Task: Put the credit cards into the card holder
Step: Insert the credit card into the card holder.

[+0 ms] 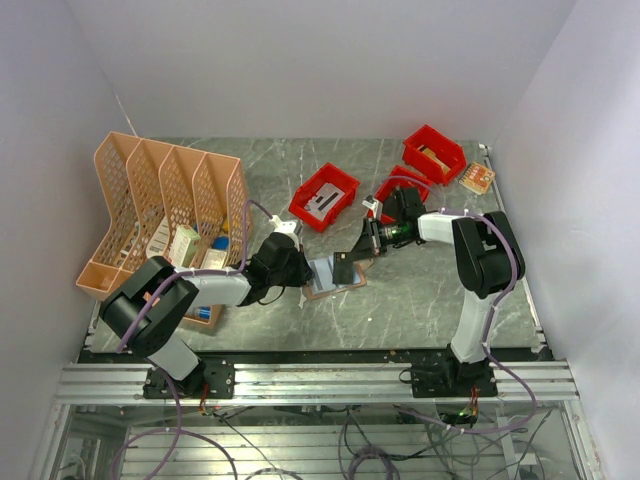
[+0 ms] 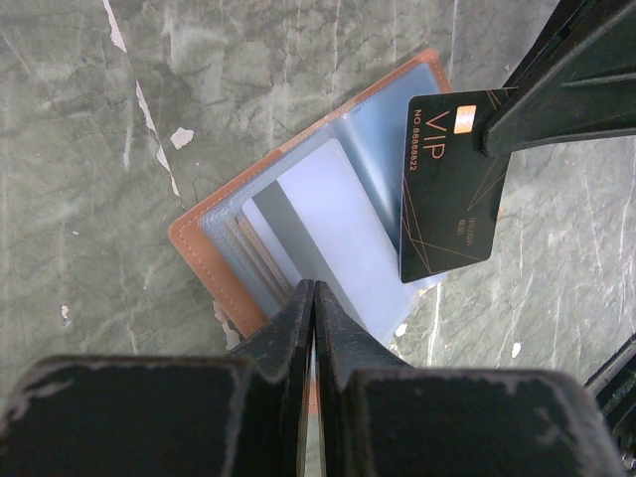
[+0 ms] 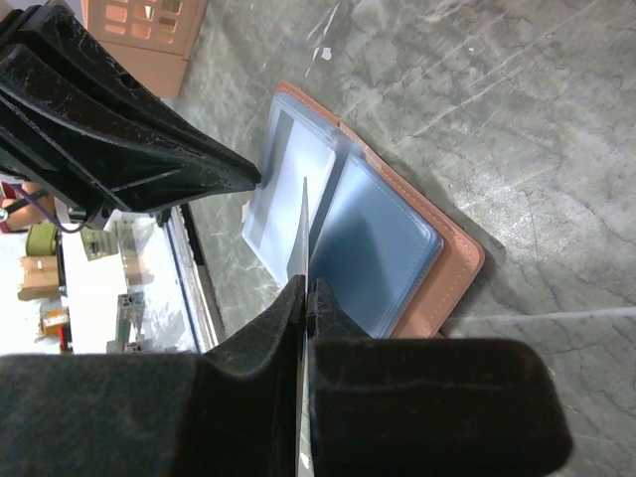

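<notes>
1. Holder (image 2: pixel 204 248): a flat folding wallet with a tan, stitched, leather-like cover. It lies open with its glossy clear-bluish plastic sleeves facing up, directly under both claw tips. Its long axis runs diagonally across the table (image 1: pixel 430 290), which is grey and marble-patterned.
2. Pale card (image 2: pixel 328 219): a thin whitish rectangle with a grey stripe along one long side. It sits inside a sleeve just ahead of the left claw's tips, and its long axis points away from that claw.
3. Black card (image 2: pixel 452 189): thin and rigid, printed "VIP" with a small gold square. It stands tilted over the holder's far page, ahead and to the right of the left claw. From the right wrist it shows edge-on, with its long axis running across the fingers.
4. Left claw (image 2: pixel 314 293): closed, pinching the near edge of the holder's sleeves. The arm is folded low and reaches inward.
5. Right claw (image 3: pixel 306 293): closed, gripping the black card by one long edge. The elbow is raised and the forearm stretches leftward.
</notes>
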